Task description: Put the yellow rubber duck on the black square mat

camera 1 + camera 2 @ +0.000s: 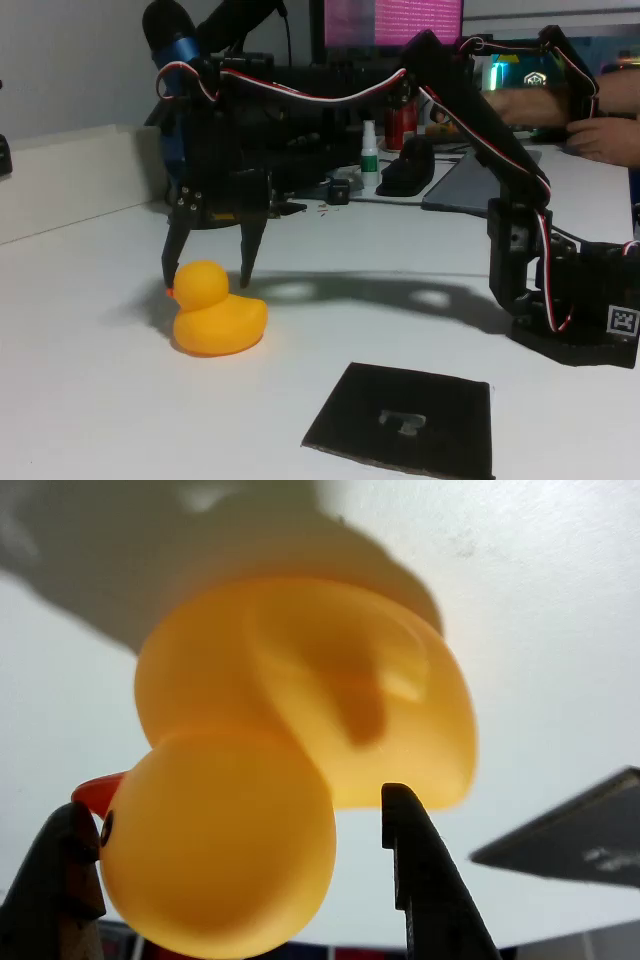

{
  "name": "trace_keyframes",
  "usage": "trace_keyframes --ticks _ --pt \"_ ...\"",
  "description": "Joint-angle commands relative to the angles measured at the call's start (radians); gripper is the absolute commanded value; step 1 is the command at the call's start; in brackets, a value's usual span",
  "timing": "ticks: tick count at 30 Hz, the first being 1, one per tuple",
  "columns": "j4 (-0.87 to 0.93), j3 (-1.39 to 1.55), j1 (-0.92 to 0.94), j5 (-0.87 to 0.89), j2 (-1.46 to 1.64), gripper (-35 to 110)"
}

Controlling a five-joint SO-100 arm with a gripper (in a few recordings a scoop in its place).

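Yellow rubber duck (215, 312) between gripper (208, 281) fingers

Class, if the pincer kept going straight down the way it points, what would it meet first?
Most likely the duck's head: the open pincer points down with a finger on each side of it. The table lies below.

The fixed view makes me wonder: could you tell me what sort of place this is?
Probably an office or lab desk used for robot trials: a lit monitor stands behind the white table, small bottles clutter the back, and the arm's base carries a printed marker tag.
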Motion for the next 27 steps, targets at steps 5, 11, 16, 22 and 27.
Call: trace_keyframes --ticks 5,11,16,22,27 --pt "0.006 -0.034 -0.011 -0.009 0.011 31" --pt "0.006 -0.034 -0.011 -0.009 0.020 21" --pt "0.008 -0.034 -0.011 -0.009 0.025 11" --pt "0.020 -0.034 -0.014 -0.011 0.026 9" --pt "0.021 -0.032 -0.015 -0.011 0.115 9"
